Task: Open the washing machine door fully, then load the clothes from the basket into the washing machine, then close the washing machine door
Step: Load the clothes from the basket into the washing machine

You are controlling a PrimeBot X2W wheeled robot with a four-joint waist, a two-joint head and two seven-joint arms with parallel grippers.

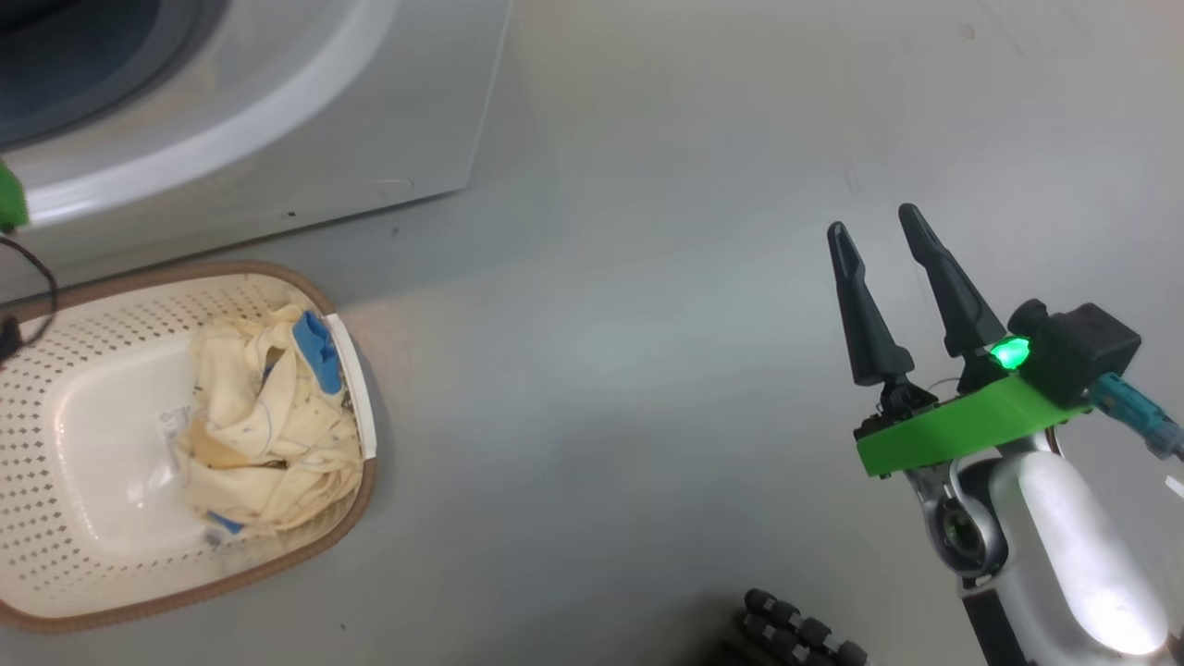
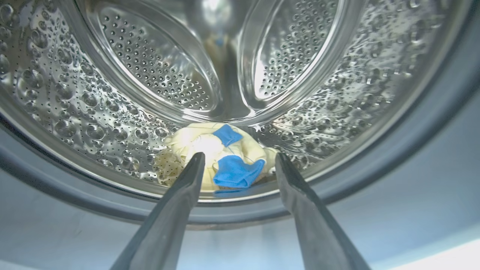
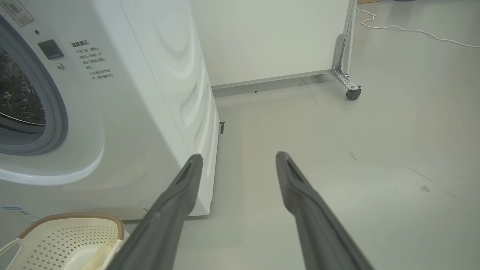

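Left tool sits at the washing machine mouth, fingers spread, holding nothing. 1 pale-yellow garment with blue cuffs lies at the bottom of the drum, just past the fingertips. Right tool hangs over bare floor to the machine's right, also spread and empty. More clothes lie bunched in the basket in front of the machine.

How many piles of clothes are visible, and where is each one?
2. One pile lies in the basket; the other pile lies inside the washing machine drum. Each may hide further garments.
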